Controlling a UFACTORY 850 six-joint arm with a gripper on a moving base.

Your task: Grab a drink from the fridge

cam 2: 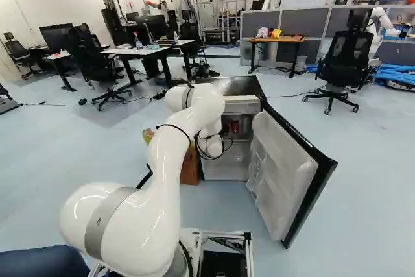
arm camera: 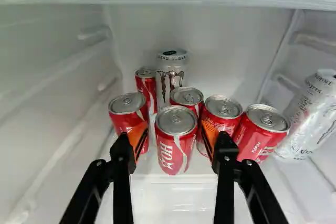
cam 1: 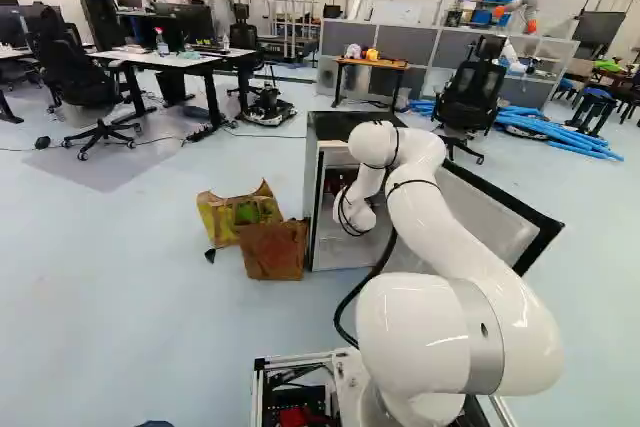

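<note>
In the base views my gripper is hidden behind the arm's white wrist, at the open fridge (cam 1: 312,192). In the wrist view the gripper (arm camera: 174,129) stands open inside the fridge, its orange-padded fingers apart. A red can (arm camera: 176,141) stands upright just ahead, in line with the gap, with slight space on both sides. Another red can (arm camera: 127,111) is beside one finger; a red can (arm camera: 223,114) and a tilted red can (arm camera: 261,134) are by the other. Behind are a red can (arm camera: 187,98), a slim red can (arm camera: 146,85) and a white can (arm camera: 171,72).
A white can (arm camera: 314,114) leans by the fridge's side wall. The fridge door (cam 2: 285,173) stands wide open right of the arm. Paper bags (cam 1: 274,250) rest on the floor left of the fridge. Desks, chairs and another robot (cam 1: 517,12) are farther back.
</note>
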